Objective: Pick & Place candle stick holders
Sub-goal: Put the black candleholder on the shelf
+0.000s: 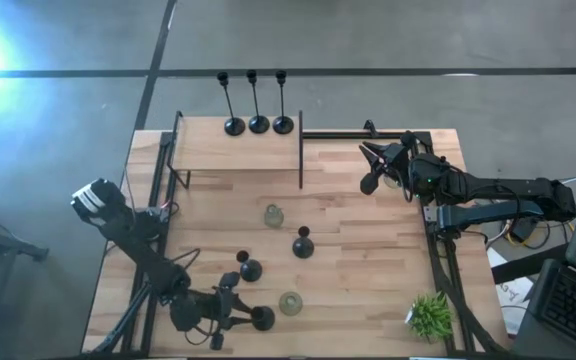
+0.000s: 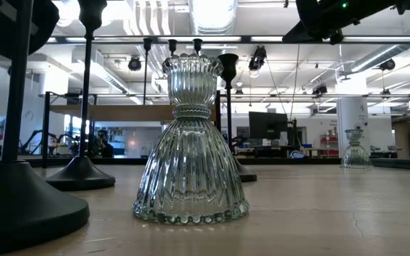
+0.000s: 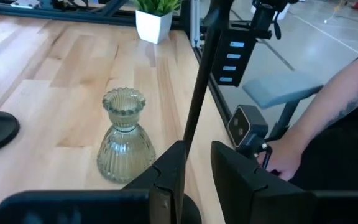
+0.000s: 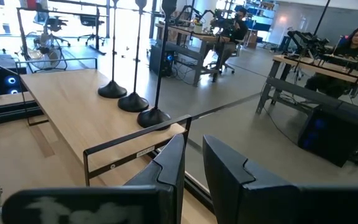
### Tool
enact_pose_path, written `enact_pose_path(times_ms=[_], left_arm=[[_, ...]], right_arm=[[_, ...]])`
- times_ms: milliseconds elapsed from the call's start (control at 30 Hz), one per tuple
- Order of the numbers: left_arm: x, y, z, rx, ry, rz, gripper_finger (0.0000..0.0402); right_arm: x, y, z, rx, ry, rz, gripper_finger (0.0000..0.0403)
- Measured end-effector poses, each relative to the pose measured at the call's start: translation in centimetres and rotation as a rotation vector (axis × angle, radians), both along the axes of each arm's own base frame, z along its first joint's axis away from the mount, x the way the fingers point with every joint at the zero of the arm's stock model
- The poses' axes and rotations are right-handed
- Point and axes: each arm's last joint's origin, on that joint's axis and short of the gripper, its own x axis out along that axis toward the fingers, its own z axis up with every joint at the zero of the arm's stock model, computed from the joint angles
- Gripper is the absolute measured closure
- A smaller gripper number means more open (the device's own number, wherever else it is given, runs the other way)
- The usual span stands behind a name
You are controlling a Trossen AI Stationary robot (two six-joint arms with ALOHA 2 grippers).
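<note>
My left gripper (image 1: pixel 230 312) is at the table's near edge, part open at a tall black candle stick holder (image 1: pixel 262 318), which also shows in the low view (image 2: pixel 20 199). A clear-greenish glass holder (image 1: pixel 290 302) stands on its wide base just right of it and shows in the left wrist view (image 3: pixel 123 137). Two short black holders (image 1: pixel 251 268) (image 1: pixel 303 243) and another glass one (image 1: pixel 273 215) stand mid-table. Three tall black holders (image 1: pixel 258 123) stand on the raised shelf. My right gripper (image 1: pixel 371 168) waits shut and empty at the far right. My left gripper has the tall black holder's thin stem (image 3: pixel 190 134) just beyond its left finger's tip. The fingers come level from the table's left and point towards the stem. The holder is upright, with its round base (image 2: pixel 27 206) on the table.
A green spiky plant in a white pot (image 1: pixel 431 315) stands at the near right corner. The shelf's black frame and upright bar (image 1: pixel 300 150) rise at the far side. A person's arm (image 3: pixel 340 106) shows beyond the table's near edge.
</note>
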Motion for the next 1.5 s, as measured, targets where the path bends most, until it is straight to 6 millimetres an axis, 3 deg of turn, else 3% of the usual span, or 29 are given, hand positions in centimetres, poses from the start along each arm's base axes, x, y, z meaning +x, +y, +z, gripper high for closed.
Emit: enact_pose_path(times_ms=[367,767,1033,1167,1400,1500], left_arm=[[0.3,0.3,0.1,0.03,-0.017,0.026,0.0321],[0.8,0.5,0.4,0.013,-0.028,0.021,0.0277],[1.3,0.8,0.5,0.0,-0.014,-0.019,0.0275],[1.4,0.8,0.5,0.02,-0.02,-0.036,0.0293],[1.5,0.9,0.5,0.075,-0.032,-0.065,0.0386],[1.5,1.1,0.3,0.078,-0.032,-0.062,0.0389]], right_arm=[[0.0,0.0,0.0,0.0,0.0,0.0,0.0349],[0.0,0.0,0.0,0.0,0.0,0.0,0.0349],[0.0,0.0,0.0,0.0,0.0,0.0,0.0349],[0.0,0.0,0.0,0.0,0.0,0.0,0.0349],[0.0,0.0,0.0,0.0,0.0,0.0,0.0349],[0.0,0.0,0.0,0.0,0.0,0.0,0.0349]])
